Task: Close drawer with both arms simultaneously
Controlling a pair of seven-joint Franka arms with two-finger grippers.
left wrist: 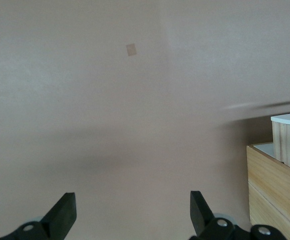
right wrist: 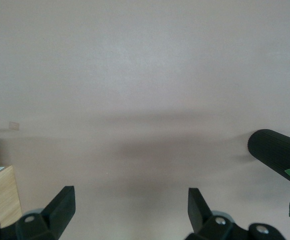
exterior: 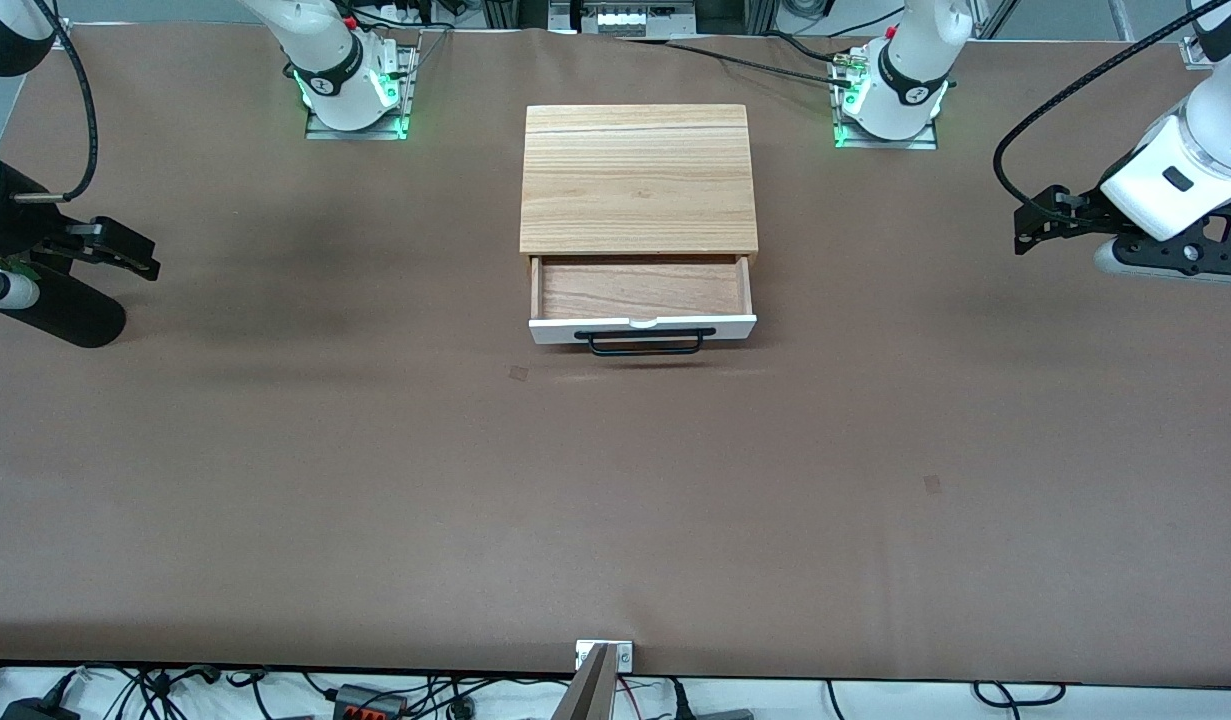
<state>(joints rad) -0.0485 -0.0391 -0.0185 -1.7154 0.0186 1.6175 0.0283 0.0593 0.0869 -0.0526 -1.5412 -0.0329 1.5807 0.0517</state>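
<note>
The drawer (exterior: 643,290) stands pulled out of the light wooden box (exterior: 637,180), toward the front camera. Its white front panel (exterior: 643,327), black bar handle (exterior: 645,343) and reddish-brown inside all show. My left gripper (exterior: 1027,225) is open and empty. It hangs over the bare table at the left arm's end, well apart from the drawer. My right gripper (exterior: 135,255) is open and empty over the table at the right arm's end. The left wrist view shows the open gripper (left wrist: 132,212), the box (left wrist: 272,185) and the drawer's white panel (left wrist: 288,119). The right wrist view shows the open gripper (right wrist: 131,210) and a box corner (right wrist: 0,200).
The brown table mat (exterior: 615,500) spreads around the box. The two arm bases (exterior: 350,80) (exterior: 890,90) stand at the edge of the table farthest from the front camera. A black ribbed cylinder (right wrist: 277,150) with green leaves lies low beside the right gripper.
</note>
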